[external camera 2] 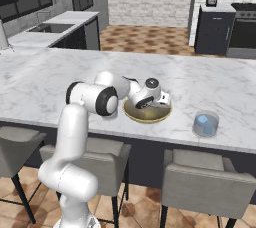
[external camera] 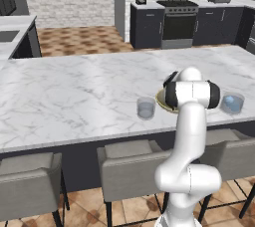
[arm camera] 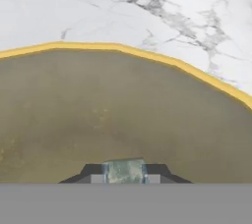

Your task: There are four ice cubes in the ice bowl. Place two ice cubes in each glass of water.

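Observation:
My gripper (arm camera: 124, 173) is down inside the ice bowl (arm camera: 118, 47), shut on one pale translucent ice cube (arm camera: 124, 170) pinched between the dark fingertips. The tan-yellow bowl (external camera 2: 148, 118) sits near the marble counter's front edge, and my hand (external camera 2: 150, 96) hangs right over it. In the left base view my arm covers most of the bowl (external camera: 160, 101). One glass of water (external camera: 146, 108) stands just left of the bowl. The other glass (external camera 2: 205, 124) (external camera: 232, 103) stands to its right, with pale blue ice showing inside.
Grey padded chairs (external camera: 128, 157) (external camera 2: 206, 176) line the counter's near side below the edge. Broad marble counter (external camera: 74, 86) stretches left and behind the bowl. A stove (external camera: 178, 19) and dark cabinets stand at the far wall; a sink (external camera 2: 50, 28) is set in the left side counter.

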